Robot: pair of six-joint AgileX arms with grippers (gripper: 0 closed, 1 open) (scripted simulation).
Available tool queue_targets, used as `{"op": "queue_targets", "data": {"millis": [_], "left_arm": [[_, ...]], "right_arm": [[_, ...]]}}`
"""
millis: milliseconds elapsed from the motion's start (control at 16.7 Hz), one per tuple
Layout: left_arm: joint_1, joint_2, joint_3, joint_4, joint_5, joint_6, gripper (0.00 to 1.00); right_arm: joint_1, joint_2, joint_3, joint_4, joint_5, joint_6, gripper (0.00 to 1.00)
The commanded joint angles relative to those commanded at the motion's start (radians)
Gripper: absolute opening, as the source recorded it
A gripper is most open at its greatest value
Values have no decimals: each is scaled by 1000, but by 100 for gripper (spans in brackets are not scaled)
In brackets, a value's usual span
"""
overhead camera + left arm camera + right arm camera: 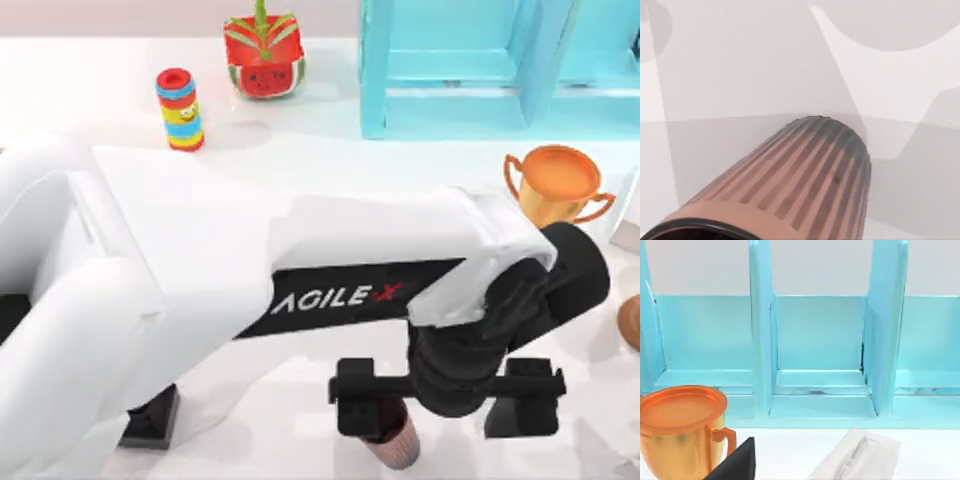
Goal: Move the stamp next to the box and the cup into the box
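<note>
The left arm stretches across the top view from the left edge, its large white body covering most of the tabletop (300, 150). The left gripper (445, 400) hangs near the front edge, right of centre, its black crossbar level. One finger (358, 415) sits against the cup (395, 445); the other stands well apart to the right, so the fingers are spread wide and not clamped. The cup is a ribbed copper-brown tumbler, mostly hidden under the gripper and just above the picture's lower edge. In the left wrist view the cup (805, 175) looms close, tilted, with its dark rim at the edge.

At the back stand a striped ring stack (180, 110), a watermelon-shaped toy (265, 60), a turquoise shelf unit (470, 70) and an orange trophy (558, 185).

The right wrist view faces the shelf unit (820, 350), the trophy (680, 430) and a white tissue pack (860, 460). The black corner there is too little to tell how the right arm's fingers stand.
</note>
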Motion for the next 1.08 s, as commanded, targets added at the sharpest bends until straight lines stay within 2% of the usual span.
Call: {"op": "queue_targets", "data": {"millis": [660,1080], "left_arm": [[0,0,0,0,0,0,2],[0,0,0,0,0,0,0]], "right_arm": [[0,0,0,0,0,0,100],[0,0,0,0,0,0,100]]}}
